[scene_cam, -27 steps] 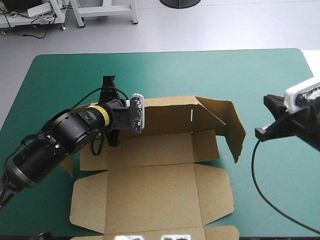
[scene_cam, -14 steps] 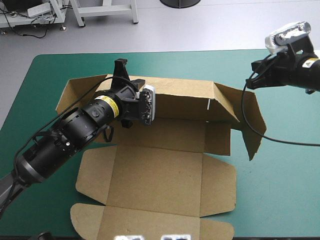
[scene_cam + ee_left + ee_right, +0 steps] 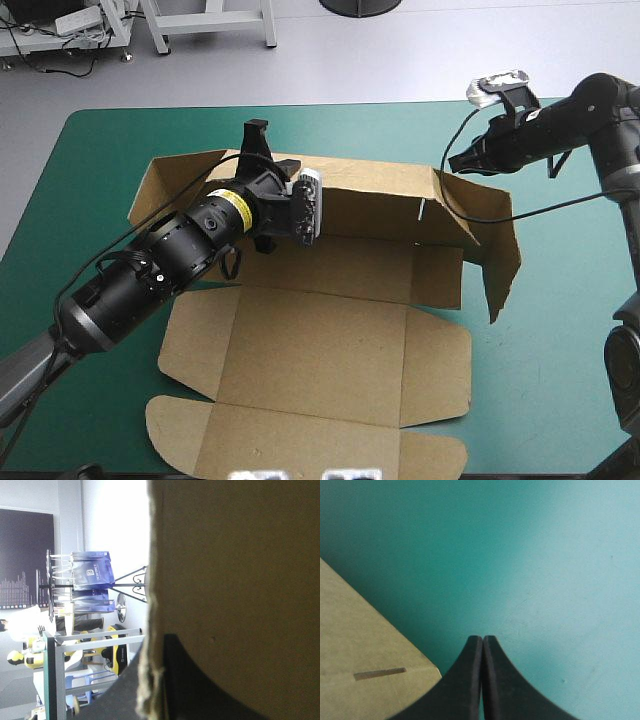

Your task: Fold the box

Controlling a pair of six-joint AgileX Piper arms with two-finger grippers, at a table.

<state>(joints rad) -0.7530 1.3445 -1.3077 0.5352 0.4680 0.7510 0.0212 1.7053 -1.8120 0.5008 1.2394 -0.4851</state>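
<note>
Box [image 3: 320, 350] sits centred on the teal-green cover [image 3: 100, 160], far wall and right flap raised, left gripper [image 3: 266, 152] clamped on that wall's top edge, right gripper [image 3: 482, 647] closed and empty beyond its corner; near panels lie flat, untucked.

Box [image 3: 310, 350]: plain brown board, unprinted, one pale slit [image 3: 424, 211]. Tabletop cover [image 3: 560, 380]: uniform teal-green. Left claw [image 3: 270, 145] and right claw [image 3: 482, 642]: black fingers. Left arm [image 3: 150, 275]: black casing, yellow band [image 3: 232, 205] near the wrist.

A teal-green covered table [image 3: 560, 330] carried one brown box [image 3: 310, 350]. Its near panels lay flat on the cover, while its far wall and right-hand flap stood raised.
</note>
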